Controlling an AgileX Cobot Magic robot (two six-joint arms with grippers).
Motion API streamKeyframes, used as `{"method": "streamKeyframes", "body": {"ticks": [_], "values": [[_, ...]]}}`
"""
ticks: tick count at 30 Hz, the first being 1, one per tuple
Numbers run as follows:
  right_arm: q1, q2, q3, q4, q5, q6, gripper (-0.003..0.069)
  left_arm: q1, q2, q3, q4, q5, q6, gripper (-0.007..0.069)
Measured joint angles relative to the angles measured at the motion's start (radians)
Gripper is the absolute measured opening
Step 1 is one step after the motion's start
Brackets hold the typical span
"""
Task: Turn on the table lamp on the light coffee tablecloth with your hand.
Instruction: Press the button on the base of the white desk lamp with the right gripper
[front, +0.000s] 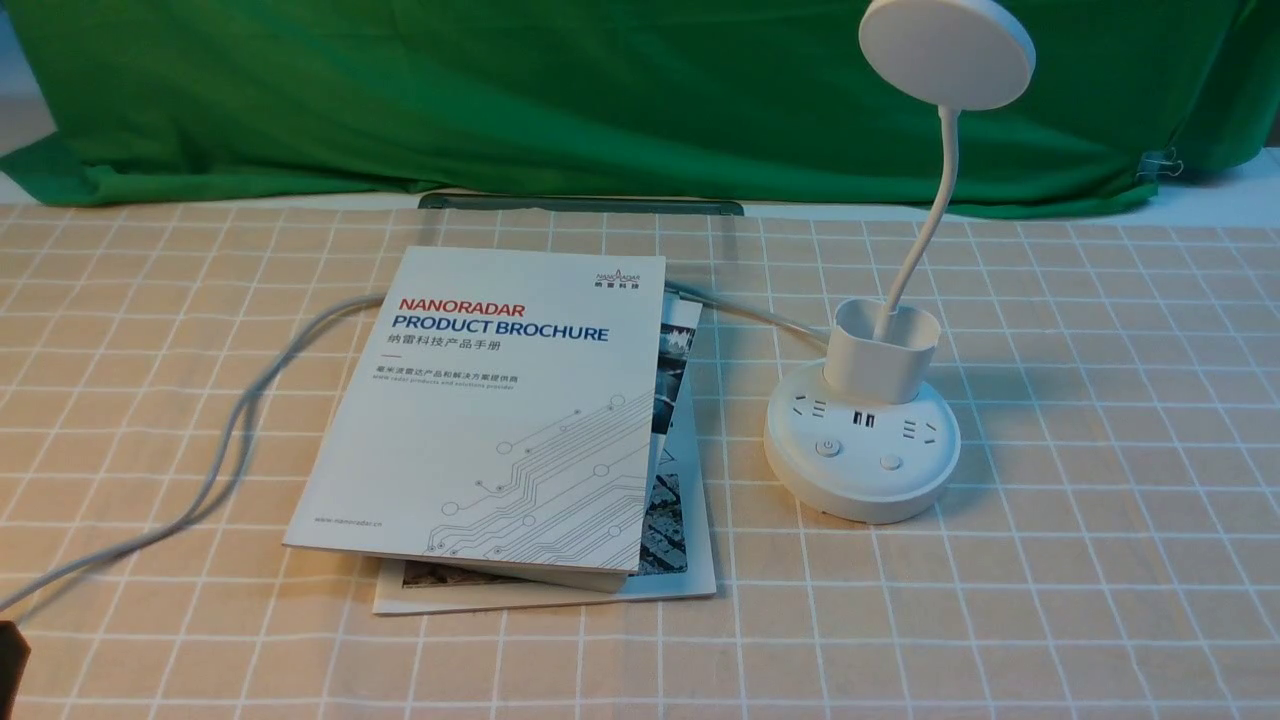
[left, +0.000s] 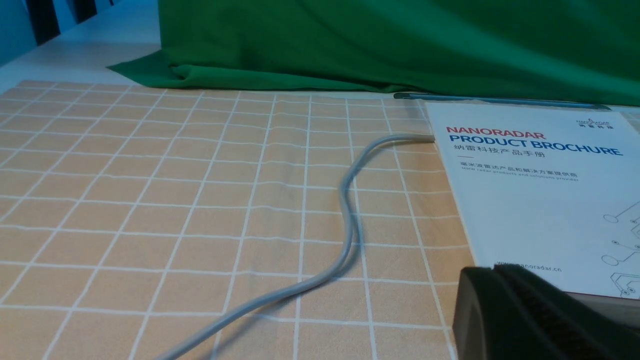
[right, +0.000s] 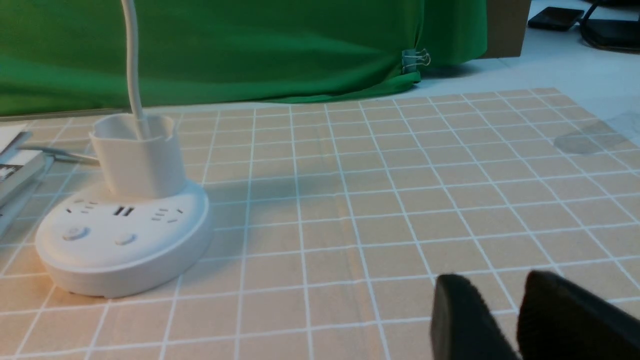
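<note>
Front view has the lamp (front: 870, 400) standing upright on the tablecloth (front: 1100, 500), with a brochure (front: 500, 400) just beside it on the robot's left. The lamp's head (front: 946, 50) looks plain white with no glow that I can make out, so I judge the lamp is not yet on. Nothing touches the two buttons (front: 828, 447) on the front of its base. No arm shows near the lamp in this view.

From the right wrist camera, the right gripper (right: 505, 295) sits low over the tablecloth, apart from the lamp's base. Its jaws are slightly parted with nothing between them. The left gripper (left: 500, 300) is farther from the lamp, on the brochure's other side, and it is closed.

To my eye the whole job is left: reach the base and press the right button.

One container is present, the cup (front: 882, 355) on the lamp's base. Only the neck rises out of it; otherwise it looks empty, though its floor is hidden.
</note>
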Motion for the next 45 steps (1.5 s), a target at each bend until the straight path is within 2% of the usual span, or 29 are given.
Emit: {"method": "streamKeyframes", "body": {"ticks": [19,21,22,23,27,29,31,36,39,42,43,45], "values": [[0.000,0.000,0.000,0.001,0.000,0.004,0.0241,0.000,0.000,0.000,0.000,0.000,0.000,0.0021],[0.000,0.000,0.000,0.025,0.000,0.057,0.0241,0.000,0.000,0.000,0.000,0.000,0.000,0.0021],[0.000,0.000,0.000,0.091,0.000,0.173,0.0241,0.000,0.000,0.000,0.000,0.000,0.000,0.0021],[0.000,0.000,0.000,0.133,0.000,0.228,0.0241,0.000,0.000,0.000,0.000,0.000,0.000,0.0021],[0.000,0.000,0.000,0.335,0.000,0.688,0.0241,0.000,0.000,0.000,0.000,0.000,0.000,0.0021],[0.000,0.000,0.000,0.362,0.000,0.825,0.0241,0.000,0.000,0.000,0.000,0.000,0.000,0.0021],[0.000,0.000,0.000,0.359,0.000,0.865,0.0241,0.000,0.000,0.000,0.000,0.000,0.000,0.0021],[0.000,0.000,0.000,0.297,0.000,0.775,0.0241,0.000,0.000,0.000,0.000,0.000,0.000,0.0021],[0.001,0.000,0.000,0.278,-0.014,0.664,0.0241,0.000,0.000,0.000,0.000,0.000,0.000,0.0021],[0.025,-0.001,-0.009,0.273,-0.032,0.466,0.0235,0.000,0.000,0.000,0.000,0.000,0.000,0.0021],[0.027,-0.001,-0.012,0.273,-0.029,0.453,0.0232,0.000,0.000,0.000,0.000,0.000,0.000,0.0021],[0.058,0.010,-0.089,0.270,0.007,0.272,0.0176,0.000,0.000,0.000,0.000,0.000,0.000,0.0021]]}}
